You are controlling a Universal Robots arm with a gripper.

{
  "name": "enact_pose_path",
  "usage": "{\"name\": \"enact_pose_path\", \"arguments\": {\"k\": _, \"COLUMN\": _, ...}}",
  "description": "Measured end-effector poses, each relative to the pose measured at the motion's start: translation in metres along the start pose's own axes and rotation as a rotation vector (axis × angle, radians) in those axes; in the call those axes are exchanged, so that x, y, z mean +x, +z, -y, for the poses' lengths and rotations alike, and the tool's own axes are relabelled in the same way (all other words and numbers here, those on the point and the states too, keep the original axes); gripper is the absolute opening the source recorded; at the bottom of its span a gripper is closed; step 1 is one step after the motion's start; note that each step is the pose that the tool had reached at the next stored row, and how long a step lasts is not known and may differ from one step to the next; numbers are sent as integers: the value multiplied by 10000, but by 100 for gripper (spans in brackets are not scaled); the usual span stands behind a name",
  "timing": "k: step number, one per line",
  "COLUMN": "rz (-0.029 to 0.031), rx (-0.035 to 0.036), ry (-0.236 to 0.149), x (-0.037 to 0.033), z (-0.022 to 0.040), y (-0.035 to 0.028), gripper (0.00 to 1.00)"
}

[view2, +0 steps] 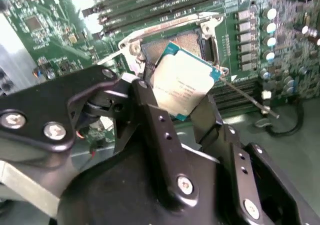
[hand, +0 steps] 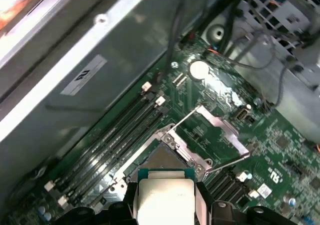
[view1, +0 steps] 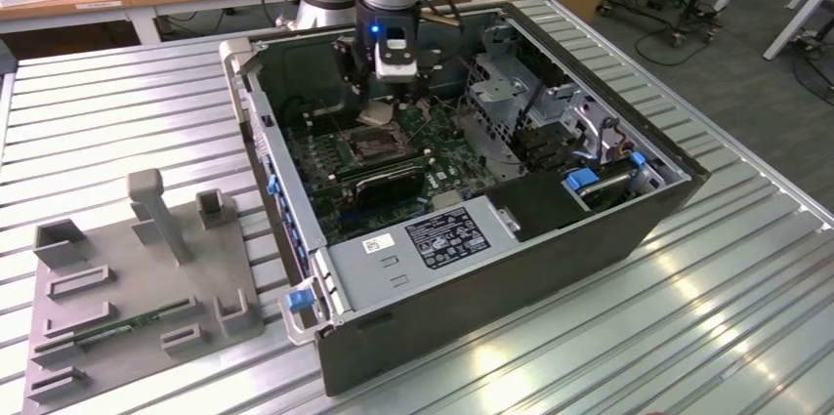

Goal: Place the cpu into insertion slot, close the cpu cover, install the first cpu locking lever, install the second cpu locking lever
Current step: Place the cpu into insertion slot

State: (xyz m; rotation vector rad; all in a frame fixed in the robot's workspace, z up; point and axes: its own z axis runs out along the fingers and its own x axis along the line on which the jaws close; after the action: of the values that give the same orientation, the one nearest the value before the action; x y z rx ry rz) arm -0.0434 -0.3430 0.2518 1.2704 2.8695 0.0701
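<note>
A: Insertion slot (view1: 365, 147) looks bare in the exterior view, and the cpu cover (hand: 218, 126) is flipped open in the first wrist view. Where's the cpu (view1: 377, 112)?

B: Pinched in the gripper (view1: 386, 103), hanging mid-air. The insertion slot's roughly 6 o'clock from the cpu, close, not touching.

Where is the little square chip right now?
In the second wrist view the chip sits pinched in the gripper, hovering over the open socket.
</note>
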Motion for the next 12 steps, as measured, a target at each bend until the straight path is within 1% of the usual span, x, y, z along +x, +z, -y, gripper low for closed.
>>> {"name": "enact_pose_path", "arguments": {"k": 12, "rz": 90, "rx": -34, "ry": 2172, "x": 0, "z": 1, "y": 30, "gripper": 54}}
